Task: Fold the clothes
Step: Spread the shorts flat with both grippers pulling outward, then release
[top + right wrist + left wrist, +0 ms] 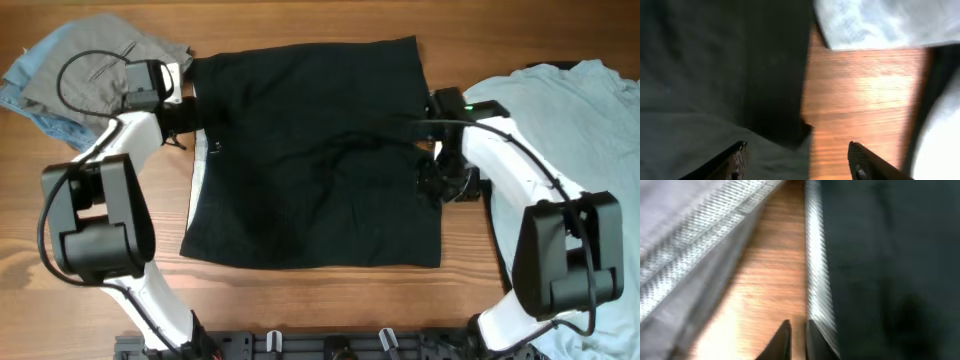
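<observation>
A large black shorts-like garment [310,150] lies spread flat in the middle of the table. My left gripper [188,115] is at its upper left edge. In the left wrist view the fingers [797,340] are almost closed with only wood between them, beside the black fabric [890,255] and its pale striped hem. My right gripper [432,175] is at the garment's right edge. It is open [797,155], straddling the fabric's edge [715,60] and bare wood, and holds nothing.
Grey trousers [100,65] lie on a blue denim piece [25,85] at the far left, and they also show in the left wrist view [680,230]. A pale blue-grey T-shirt [560,120] lies at the right, and it shows in the right wrist view [875,20]. A black rail [330,345] runs along the table's front edge.
</observation>
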{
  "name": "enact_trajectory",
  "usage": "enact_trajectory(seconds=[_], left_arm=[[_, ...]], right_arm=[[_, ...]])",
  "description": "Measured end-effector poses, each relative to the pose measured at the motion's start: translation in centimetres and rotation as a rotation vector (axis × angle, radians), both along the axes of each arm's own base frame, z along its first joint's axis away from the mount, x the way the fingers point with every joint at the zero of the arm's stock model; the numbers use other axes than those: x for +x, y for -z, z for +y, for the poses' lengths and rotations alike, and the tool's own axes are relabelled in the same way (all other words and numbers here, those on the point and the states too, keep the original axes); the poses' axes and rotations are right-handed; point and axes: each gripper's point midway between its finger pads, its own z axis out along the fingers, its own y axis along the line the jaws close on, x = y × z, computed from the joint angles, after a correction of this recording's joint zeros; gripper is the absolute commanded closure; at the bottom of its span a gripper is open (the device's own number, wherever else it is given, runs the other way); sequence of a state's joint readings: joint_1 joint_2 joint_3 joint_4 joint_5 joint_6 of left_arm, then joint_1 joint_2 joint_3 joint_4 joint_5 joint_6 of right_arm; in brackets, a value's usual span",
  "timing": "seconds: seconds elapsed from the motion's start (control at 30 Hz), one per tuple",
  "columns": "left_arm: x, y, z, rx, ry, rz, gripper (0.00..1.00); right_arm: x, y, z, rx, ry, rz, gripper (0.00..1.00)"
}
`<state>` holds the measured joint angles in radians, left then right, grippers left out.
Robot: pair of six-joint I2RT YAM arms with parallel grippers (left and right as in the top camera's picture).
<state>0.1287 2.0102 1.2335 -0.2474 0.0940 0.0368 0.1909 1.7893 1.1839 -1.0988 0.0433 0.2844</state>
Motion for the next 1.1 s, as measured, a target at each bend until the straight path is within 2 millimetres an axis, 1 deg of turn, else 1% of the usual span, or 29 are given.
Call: enact_trajectory(seconds=[0.03,0.1,0.13,0.17,0.2,0.23,0.27,0.33,0.4,0.47,0.5,0.57,0.6,0.7,0.73,0.8,0.83,0.87,0.9,0.93,0.97,1.0,1.03,1.07,1.1], left_arm=[[-0.2,-1.1,-0.9,-0.04,0.021,-0.009,0.89],[-0.4,-3.8,-2.4,-0.087,0.061,-0.045,0.93],[-0.5,-6.1,-3.3,-0.119,0.086,-0.08,0.93],[-0.7,-8.0,-4.1,-0.138,0.109,-0.107,0.93],[-0.9,-9.8,-5.1,-0.153,0.136,-0.134,0.94],[-1.3,-10.8,-6.2,-0.167,0.164,-0.139,0.93],[-1.7,-10.9,-6.9,-0.174,0.184,-0.125,0.93],[-2.9,-10.0,-8.4,-0.188,0.223,-0.066,0.93],[-3.7,-9.6,-9.2,-0.197,0.245,-0.033,0.92],[-4.2,-9.3,-9.4,-0.203,0.247,-0.008,0.91],[-4.4,-9.1,-9.4,-0.204,0.247,0.005,0.89],[-4.9,-8.9,-9.4,-0.206,0.247,0.025,0.88],[-5.2,-8.7,-9.4,-0.207,0.247,0.039,0.88],[-5.8,-8.4,-9.4,-0.21,0.245,0.066,0.87],[-5.8,-8.4,-9.4,-0.211,0.245,0.07,0.87],[-6.0,-8.3,-9.4,-0.212,0.244,0.076,0.83],[-6.0,-8.3,-9.4,-0.212,0.244,0.077,0.8],[-6.0,-8.3,-9.4,-0.211,0.246,0.078,0.8],[-6.0,-8.3,-9.4,-0.21,0.248,0.078,0.8],[-6.0,-8.3,-9.4,-0.21,0.248,0.078,0.8],[-6.0,-8.3,-9.4,-0.209,0.249,0.079,0.8],[-6.3,-8.2,-9.4,-0.211,0.249,0.089,0.79],[-6.6,-8.1,-9.4,-0.212,0.247,0.102,0.8],[-7.0,-8.2,-9.4,-0.214,0.246,0.113,0.8],[-7.3,-8.6,-9.4,-0.213,0.246,0.113,0.79]], right_arm=[[0.6,0.1,0.5,0.067,0.022,-0.016,0.43],[3.3,0.2,1.0,0.167,0.05,-0.115,0.92],[4.4,0.1,0.8,0.206,0.078,-0.155,0.96],[5.6,0.0,0.4,0.23,0.109,-0.198,0.96],[7.3,-0.3,-0.6,0.254,0.161,-0.265,0.96],[8.6,-0.5,-1.5,0.266,0.201,-0.314,0.96],[9.6,-0.7,-2.2,0.273,0.225,-0.354,0.96],[11.8,-1.4,-3.2,0.283,0.25,-0.452,0.96],[12.9,-1.8,-3.2,0.291,0.249,-0.499,0.96],[13.2,-1.1,-3.1,0.295,0.252,-0.494,0.96],[13.1,0.1,-3.1,0.293,0.257,-0.466,0.96],[12.2,3.8,-3.1,0.281,0.275,-0.371,0.95],[12.6,3.8,-3.3,0.274,0.279,-0.381,0.96],[12.8,3.9,-4.0,0.237,0.293,-0.382,0.96],[12.8,3.9,-4.5,0.21,0.311,-0.384,0.96],[12.6,3.9,-6.8,0.156,0.38,-0.383,0.95],[12.5,3.9,-8.5,0.144,0.422,-0.387,0.92],[12.4,3.9,-10.2,0.143,0.45,-0.393,0.88],[12.2,3.8,-11.4,0.145,0.463,-0.396,0.82],[12.1,3.8,-12.0,0.149,0.458,-0.396,0.69],[11.9,3.8,-12.3,0.15,0.446,-0.391,0.65],[11.7,3.6,-11.9,0.182,0.406,-0.384,0.58],[11.5,3.2,-11.1,0.22,0.368,-0.376,0.55],[11.2,2.0,-10.0,0.275,0.334,-0.383,0.48],[11.1,0.5,-9.2,0.317,0.305,-0.403,0.45]])
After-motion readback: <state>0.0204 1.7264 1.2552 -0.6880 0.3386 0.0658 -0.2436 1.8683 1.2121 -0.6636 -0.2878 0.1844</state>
